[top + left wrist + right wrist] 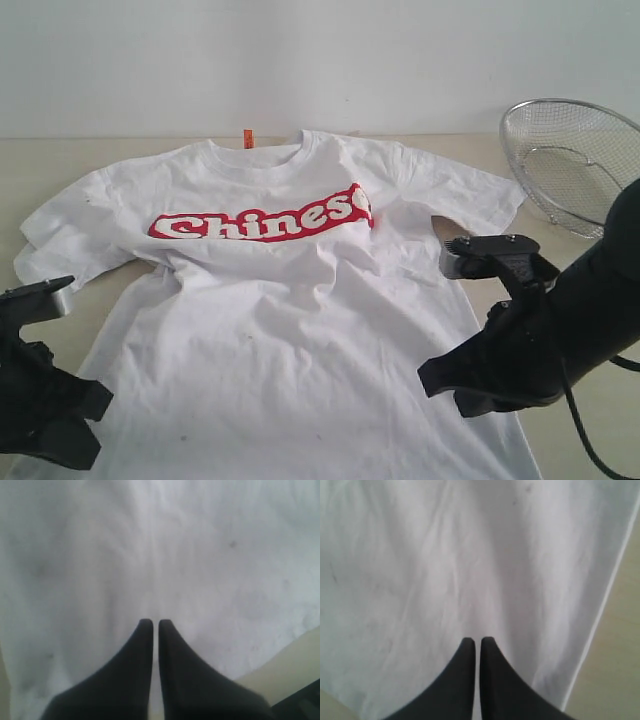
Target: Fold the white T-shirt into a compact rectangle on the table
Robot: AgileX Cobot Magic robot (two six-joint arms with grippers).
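White T-shirt [290, 300] lies flat, face up on counter [60, 160], wrinkled. Hem cut off at bottom of exterior view. End of red lettering [262, 222] lost in crease.
Left claw [155, 625]: closed, empty, over lower shirt; wrist view blurry.
Right claw [477, 641]: closed, empty, over fabric near shirt's side edge.
Contact with cloth: can't tell.
Wire basket [575, 160] at far right, partly cropped.
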